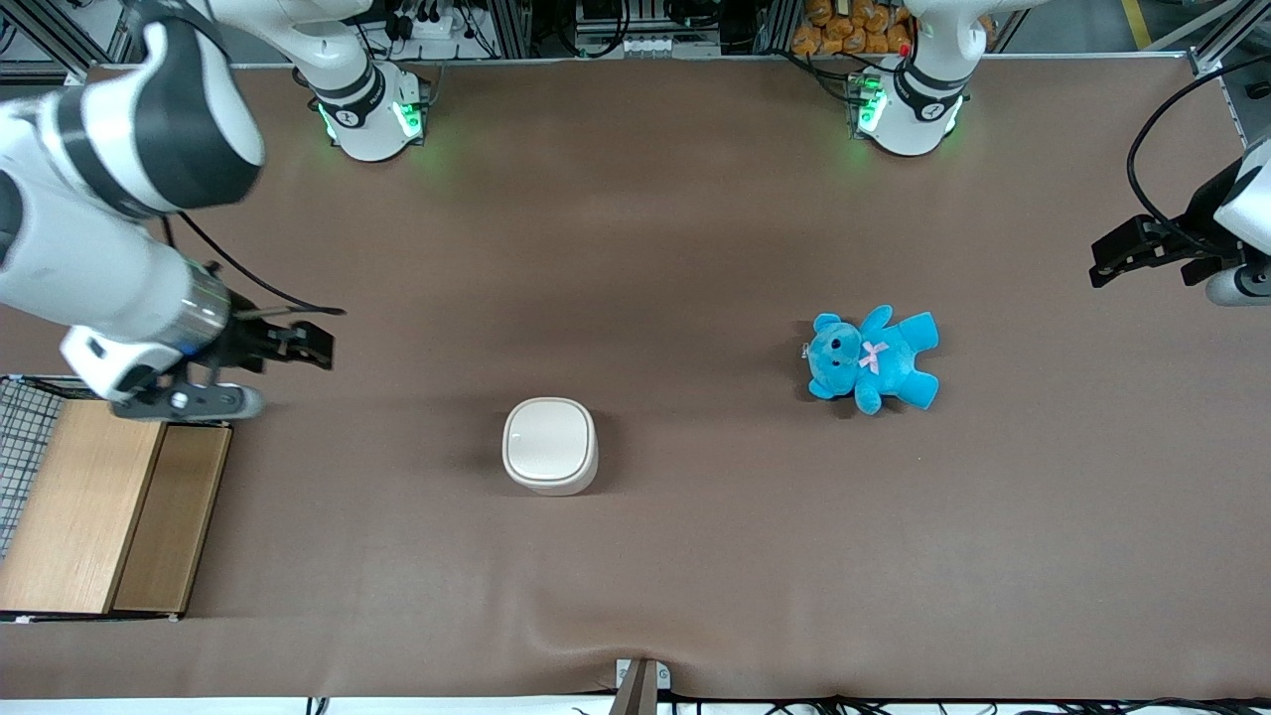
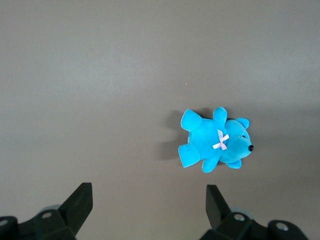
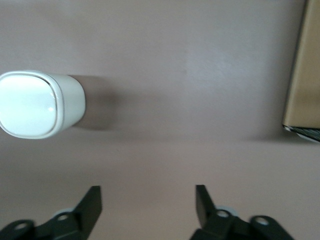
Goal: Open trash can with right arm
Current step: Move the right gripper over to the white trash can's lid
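The trash can [image 1: 549, 444] is a small cream-white bin with its smooth lid shut, standing on the brown table near the middle. It also shows in the right wrist view [image 3: 37, 104]. The right arm [image 1: 109, 228] reaches in from the working arm's end of the table. Its black gripper [image 1: 316, 343] hangs above the table, well off sideways from the trash can and a little farther from the front camera. In the right wrist view the gripper [image 3: 148, 197] is open and empty over bare table, apart from the can.
A wooden box [image 1: 104, 516] with wire mesh sits at the working arm's end, just under the wrist; its edge shows in the right wrist view [image 3: 302, 70]. A blue teddy [image 1: 874, 359] lies toward the parked arm's end, also in the left wrist view [image 2: 215, 140].
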Tool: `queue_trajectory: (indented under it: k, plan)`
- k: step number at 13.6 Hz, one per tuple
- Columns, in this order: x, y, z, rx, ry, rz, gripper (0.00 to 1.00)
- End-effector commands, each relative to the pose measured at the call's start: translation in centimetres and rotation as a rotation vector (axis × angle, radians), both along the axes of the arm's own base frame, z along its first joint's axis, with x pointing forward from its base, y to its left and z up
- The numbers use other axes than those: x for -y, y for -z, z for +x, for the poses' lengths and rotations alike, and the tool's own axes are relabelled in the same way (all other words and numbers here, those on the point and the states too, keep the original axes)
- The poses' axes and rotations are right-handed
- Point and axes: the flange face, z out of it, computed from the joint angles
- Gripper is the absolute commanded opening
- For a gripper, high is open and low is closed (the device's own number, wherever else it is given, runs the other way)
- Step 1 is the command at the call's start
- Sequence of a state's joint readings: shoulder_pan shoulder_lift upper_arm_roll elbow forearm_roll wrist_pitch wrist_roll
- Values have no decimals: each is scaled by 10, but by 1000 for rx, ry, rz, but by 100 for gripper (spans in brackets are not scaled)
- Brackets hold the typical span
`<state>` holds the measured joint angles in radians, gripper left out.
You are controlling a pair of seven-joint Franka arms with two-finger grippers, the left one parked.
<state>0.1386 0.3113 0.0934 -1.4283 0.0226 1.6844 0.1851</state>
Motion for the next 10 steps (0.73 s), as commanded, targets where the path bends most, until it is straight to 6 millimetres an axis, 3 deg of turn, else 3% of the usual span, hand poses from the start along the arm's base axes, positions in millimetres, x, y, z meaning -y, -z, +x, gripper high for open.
queue_trajectory:
  k: [1, 2, 4, 6, 7, 8, 10]
  plan:
    - [-31, 17, 16, 8, 2, -2, 47]
    - [-39, 23, 21, 6, 25, -2, 37]
    - [-61, 38, 27, -1, 32, 0, 34]
    - [-89, 55, 30, 10, 15, 1, 14]
    - [-96, 63, 34, 29, 39, 10, 10]
    - [-101, 73, 38, 41, 64, 19, 0]
    - [-127, 88, 40, 77, 71, 38, 0]
